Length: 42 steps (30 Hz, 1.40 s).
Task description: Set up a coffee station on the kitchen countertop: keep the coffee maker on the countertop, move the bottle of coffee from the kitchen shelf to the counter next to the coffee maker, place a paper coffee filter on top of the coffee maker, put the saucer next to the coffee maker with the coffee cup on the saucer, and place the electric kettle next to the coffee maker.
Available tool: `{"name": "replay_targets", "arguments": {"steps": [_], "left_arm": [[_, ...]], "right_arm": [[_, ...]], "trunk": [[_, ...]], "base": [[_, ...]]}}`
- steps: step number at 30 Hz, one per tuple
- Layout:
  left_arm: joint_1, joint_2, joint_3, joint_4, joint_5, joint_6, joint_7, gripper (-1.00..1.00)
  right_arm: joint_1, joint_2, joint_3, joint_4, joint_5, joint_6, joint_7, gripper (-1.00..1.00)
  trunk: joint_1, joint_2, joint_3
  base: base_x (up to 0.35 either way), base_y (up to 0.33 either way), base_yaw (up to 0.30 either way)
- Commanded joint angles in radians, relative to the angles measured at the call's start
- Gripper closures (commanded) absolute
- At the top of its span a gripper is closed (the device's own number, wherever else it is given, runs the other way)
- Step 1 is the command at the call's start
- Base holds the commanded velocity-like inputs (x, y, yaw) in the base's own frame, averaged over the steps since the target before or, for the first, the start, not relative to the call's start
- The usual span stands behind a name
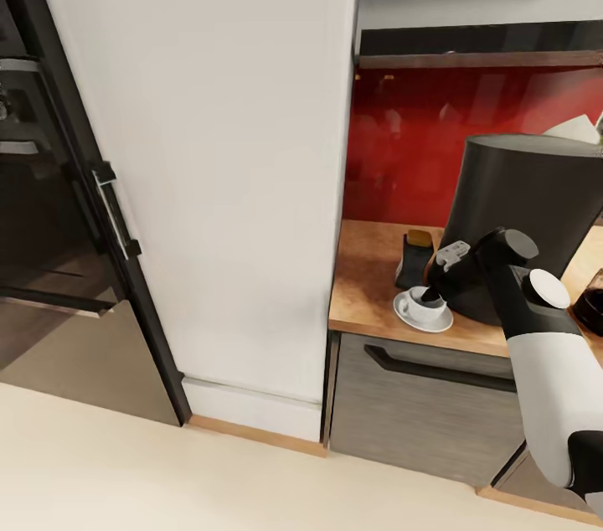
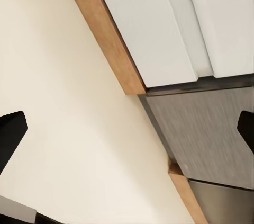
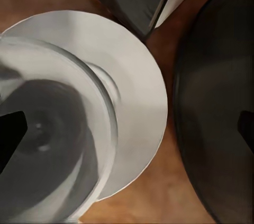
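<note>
- Kitchen countertop (image 1: 368, 263): tan wood-grain.
- Saucer (image 1: 423, 320) near front edge, coffee cup (image 1: 421, 305) on it.
- Bottle of coffee (image 1: 415, 256) just behind the saucer.
- Coffee maker (image 1: 536, 213) beside both.

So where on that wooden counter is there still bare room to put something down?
Bare wood shows on the kitchen countertop between the white cabinet and the bottle of coffee, back to the red wall. It is crowded by the coffee maker: coffee cup on saucer, bottle, right fingers.
</note>
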Motion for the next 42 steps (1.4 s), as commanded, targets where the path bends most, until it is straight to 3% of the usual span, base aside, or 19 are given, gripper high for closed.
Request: {"name": "replay_targets", "arguments": {"steps": [1,23,33,35,38,41,42], "left_arm": [[0.0,0.0,-0.001,-0.001,0.005,0.008,-0.003,-1.0],[0.0,0.0,-0.001,-0.001,0.005,0.007,-0.003,-1.0],[0.0,0.0,-0.001,-0.001,0.005,0.007,-0.002,-1.0],[0.0,0.0,-0.001,-0.001,0.005,0.008,-0.002,-1.0],[0.0,0.0,-0.001,-0.001,0.005,0.007,-0.003,-1.0],[0.0,0.0,-0.001,-0.001,0.005,0.008,-0.003,-1.0],[0.0,0.0,-0.001,-0.001,0.006,0.008,-0.003,-1.0]], "right_arm": [[-0.001,0.0,0.0,-0.001,0.009,0.008,0.01,-1.0],[-0.001,0.0,0.0,-0.008,0.002,0.008,0.023,-1.0],[-0.001,0.0,0.0,-0.011,0.002,0.008,0.102,-1.0],[-0.001,-0.001,-0.002,-0.013,0.001,0.008,0.161,-1.0],[-0.001,-0.001,-0.003,-0.045,0.0,0.007,0.193,-1.0],[-0.001,-0.001,-0.002,-0.136,-0.054,0.007,0.205,-1.0],[-0.001,-0.001,0.0,-0.156,-0.089,0.007,0.207,-1.0]], "trunk": [[0.0,-0.001,0.001],[0.0,-0.001,0.035],[0.0,-0.001,0.05],[0.0,-0.001,0.053],[0.0,-0.001,0.058],[0.0,-0.001,0.062],[0.0,-0.001,0.064]], "base": [[0.0,0.0,0.0],[0.0,0.0,0.0],[0.0,0.0,0.0],[0.0,0.0,0.0],[0.0,0.0,0.0],[0.0,0.0,0.0],[0.0,0.0,0.0]]}}
